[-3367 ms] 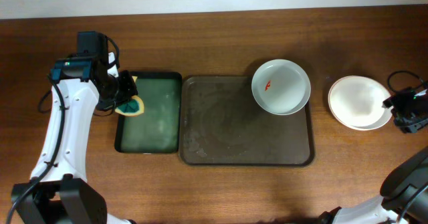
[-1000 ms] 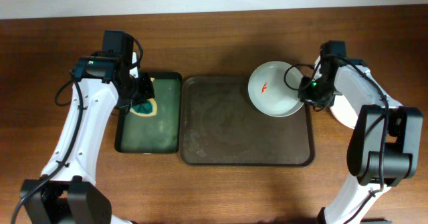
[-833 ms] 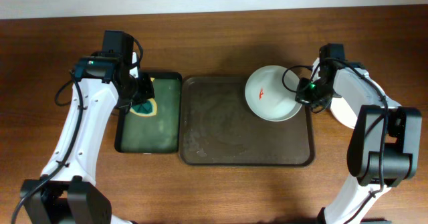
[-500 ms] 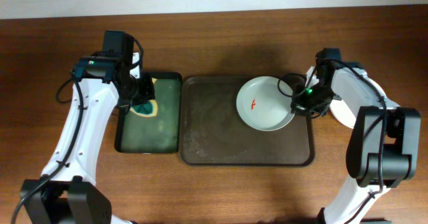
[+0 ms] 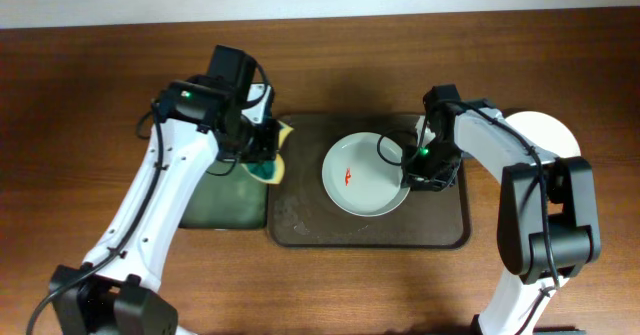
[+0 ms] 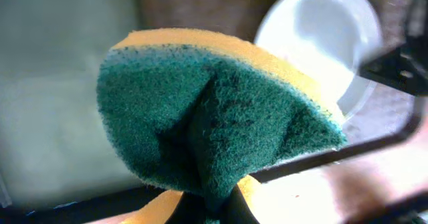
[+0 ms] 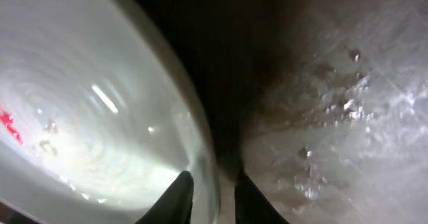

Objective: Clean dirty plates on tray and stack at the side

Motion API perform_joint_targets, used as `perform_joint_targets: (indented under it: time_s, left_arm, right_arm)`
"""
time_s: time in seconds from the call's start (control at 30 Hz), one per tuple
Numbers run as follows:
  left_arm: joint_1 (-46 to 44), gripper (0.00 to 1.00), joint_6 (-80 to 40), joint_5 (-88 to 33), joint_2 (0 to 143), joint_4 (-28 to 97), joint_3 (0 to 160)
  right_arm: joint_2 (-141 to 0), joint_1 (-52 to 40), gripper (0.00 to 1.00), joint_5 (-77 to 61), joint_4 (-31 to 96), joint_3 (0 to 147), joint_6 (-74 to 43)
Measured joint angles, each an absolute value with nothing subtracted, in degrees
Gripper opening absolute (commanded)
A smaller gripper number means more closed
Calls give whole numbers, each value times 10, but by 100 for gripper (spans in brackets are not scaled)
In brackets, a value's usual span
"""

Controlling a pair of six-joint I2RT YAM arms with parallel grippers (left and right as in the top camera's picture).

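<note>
Brown wooden table (image 5: 100,55) fills the view, with the tray (image 5: 300,230) at its middle. Inside the tray, near the centre, lies a plate (image 5: 365,175) with a red smear (image 5: 347,177), flat and within both arms' reach for scrubbing. The right gripper (image 7: 214,184) straddles the plate's right rim, likely to steady it; whether it pinches I cannot tell. The left gripper (image 5: 255,153) is clamped on a sponge (image 6: 214,117) above the tray's left edge, probably bound for the smear. Right of the tray rests another plate (image 5: 545,135), partly hidden by the arm.
</note>
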State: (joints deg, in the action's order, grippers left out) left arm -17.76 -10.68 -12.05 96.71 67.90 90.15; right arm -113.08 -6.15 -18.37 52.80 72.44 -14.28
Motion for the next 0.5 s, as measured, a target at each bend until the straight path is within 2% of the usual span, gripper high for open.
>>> perform_joint_targets:
  time_s: [0.27,0.5]
  left_arm:
    - [-218,0,-121,-171,1052,614,903]
    - [-220,0,-131,-241,1075,552,903]
  right_arm:
    - [-1128,-53,33,-227,473,722,-101]
    - [-1128,4,33,-263,493,722,-62]
